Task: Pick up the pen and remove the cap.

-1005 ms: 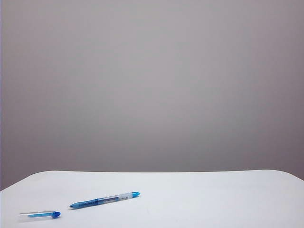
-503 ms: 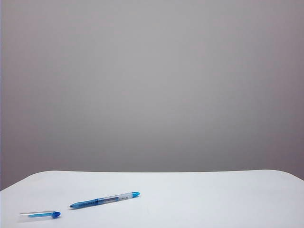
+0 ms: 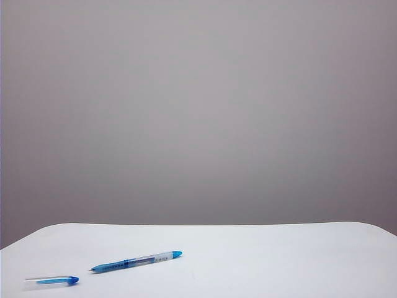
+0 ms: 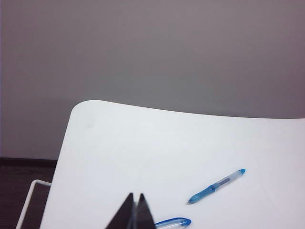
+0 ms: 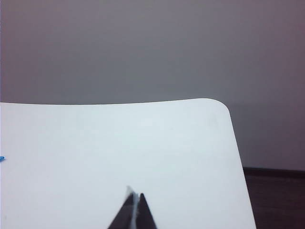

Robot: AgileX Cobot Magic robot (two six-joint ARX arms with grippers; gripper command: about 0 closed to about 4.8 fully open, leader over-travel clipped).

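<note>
**Pen and cap apart on table; both grippers closed, empty**

Where the exterior view takes in the white table [image 3: 260, 261], two items lie on its left front part, neither arm in that view; pen [image 3: 136, 261], uncapped, flat on the surface, light-blue end plug toward the right and slightly farther back, blue front section and tip toward the left; cap [image 3: 52, 281], flat, lying apart from the pen, nearer the front-left edge, blue rounded tip pointing right toward the pen's tip, a clear gap between them.

Left gripper [image 4: 134, 196]: dark fingers pressed together, nothing between them; it hangs above the table just beside the cap [image 4: 172, 222], whose open end is hidden behind the fingers in the left wrist view; the pen [image 4: 217, 186] lies near, beyond the cap, not touched.

Right gripper [image 5: 133, 193]: fingers pressed together, holding nothing; over bare table [image 5: 167, 143] well short of its rounded far corner, well apart from both items; only a blue speck shows at that view's edge, too small to identify.
</note>
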